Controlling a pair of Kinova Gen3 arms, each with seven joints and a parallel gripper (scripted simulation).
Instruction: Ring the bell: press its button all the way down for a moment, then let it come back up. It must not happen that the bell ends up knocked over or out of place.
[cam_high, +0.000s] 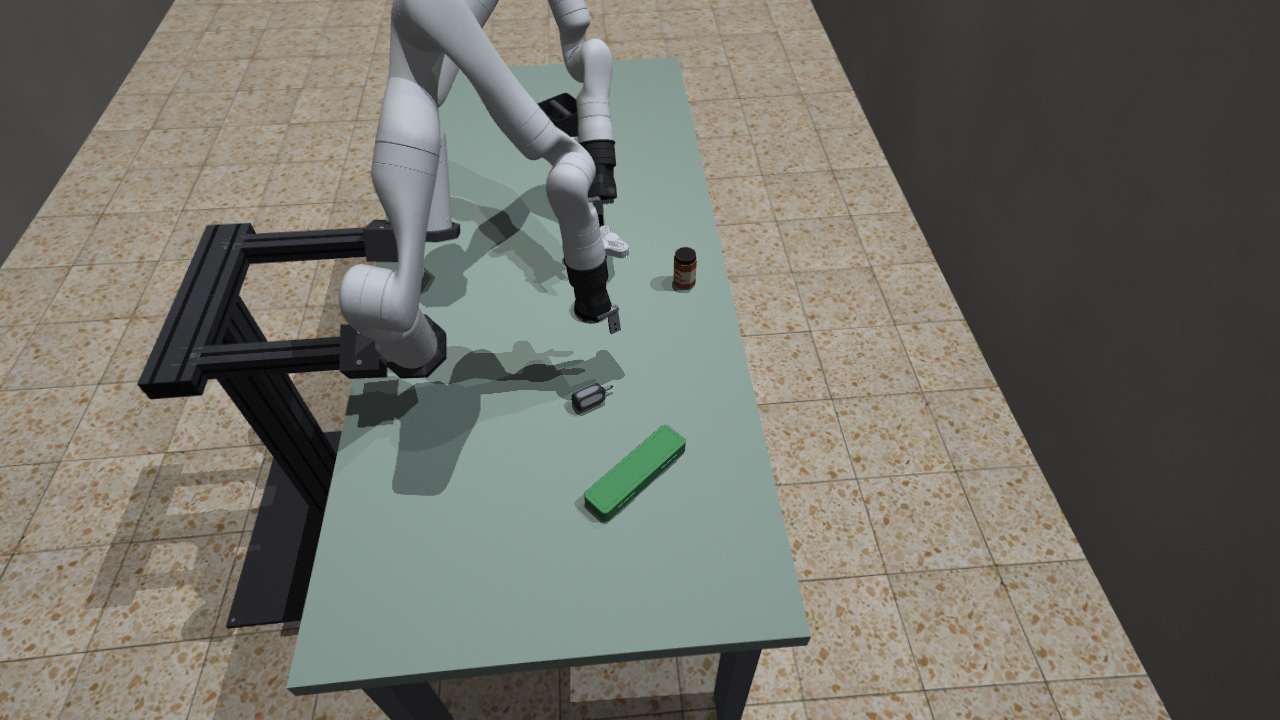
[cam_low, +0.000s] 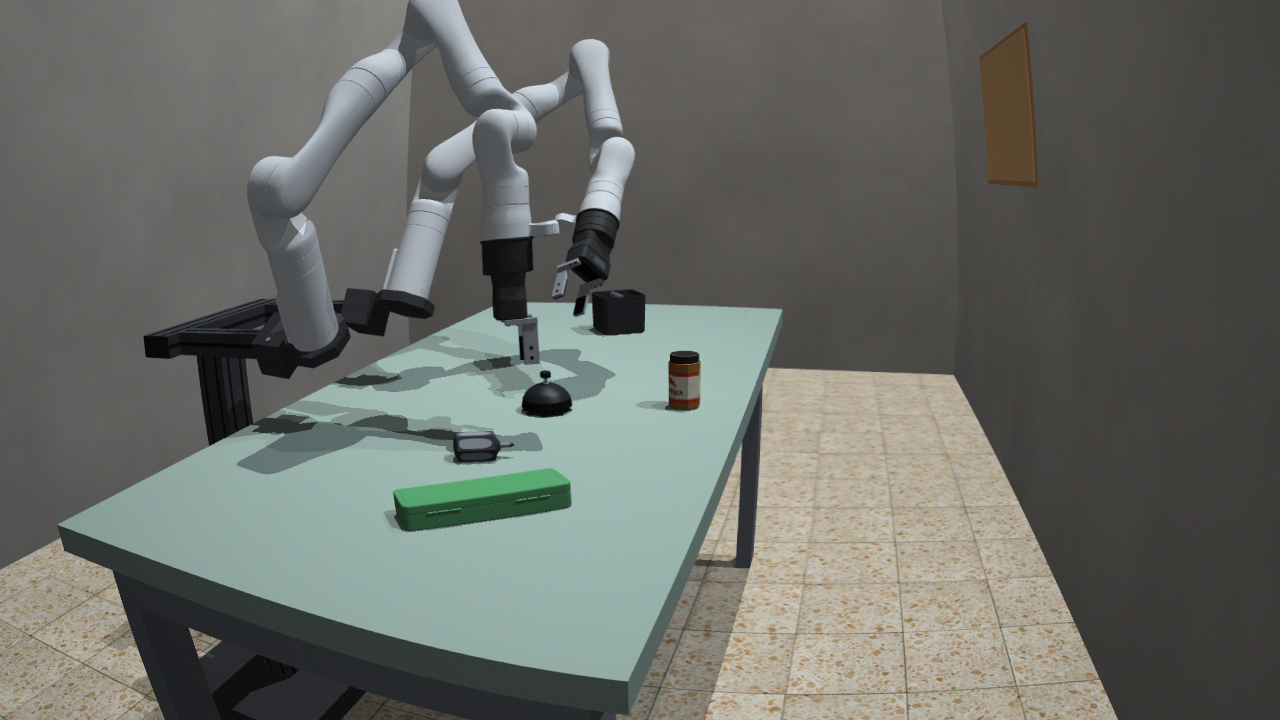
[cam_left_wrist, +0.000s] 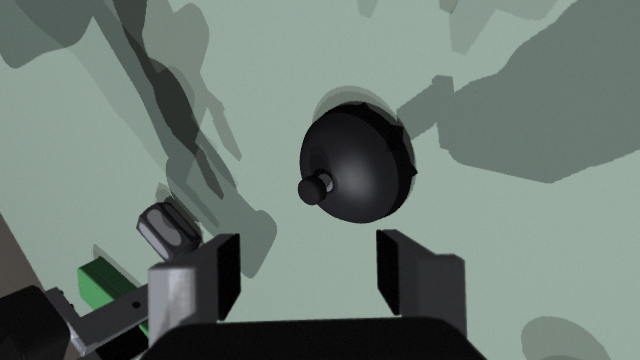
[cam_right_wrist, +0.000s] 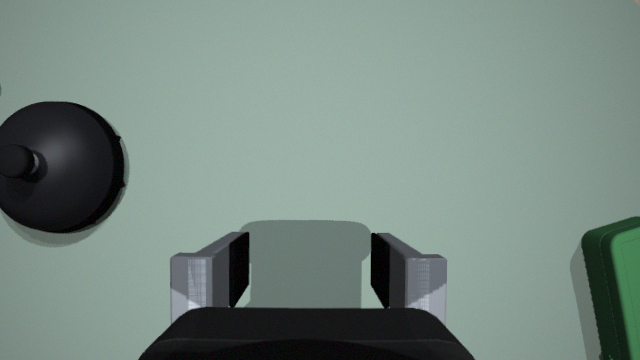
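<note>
The black domed bell (cam_low: 546, 399) (cam_left_wrist: 356, 165) (cam_right_wrist: 60, 165) stands upright, its button raised, on the pale green rectangular table (cam_high: 537, 582) (cam_low: 429, 591) (cam_left_wrist: 280, 60) (cam_right_wrist: 320, 125) — both claws wide; around the table, speckled beige tiles (cam_high: 939, 501) (cam_low: 832, 501) and plain grey walls (cam_high: 1118, 223) (cam_low: 760, 179)

1 bell (cam_low: 546, 399) (cam_left_wrist: 352, 165) (cam_right_wrist: 62, 167), 1 jar (cam_high: 684, 269) (cam_low: 683, 382), 1 grn case (cam_high: 635, 471) (cam_low: 483, 499) (cam_left_wrist: 100, 285) (cam_right_wrist: 622, 285), 1 screwdriver (cam_high: 588, 397) (cam_low: 476, 445) (cam_left_wrist: 167, 230), 1 blk bin (cam_high: 556, 109) (cam_low: 618, 313).

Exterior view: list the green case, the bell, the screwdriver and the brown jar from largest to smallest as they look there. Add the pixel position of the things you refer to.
1. Green case (cam_low: 483, 499) (cam_high: 635, 471) (cam_left_wrist: 95, 285) (cam_right_wrist: 622, 290)
2. Brown jar (cam_low: 683, 383) (cam_high: 684, 270)
Bell (cam_low: 546, 399) (cam_left_wrist: 352, 165) (cam_right_wrist: 65, 165) and screwdriver (cam_low: 477, 445) (cam_high: 589, 397) (cam_left_wrist: 167, 230): too alike to rank.
</note>
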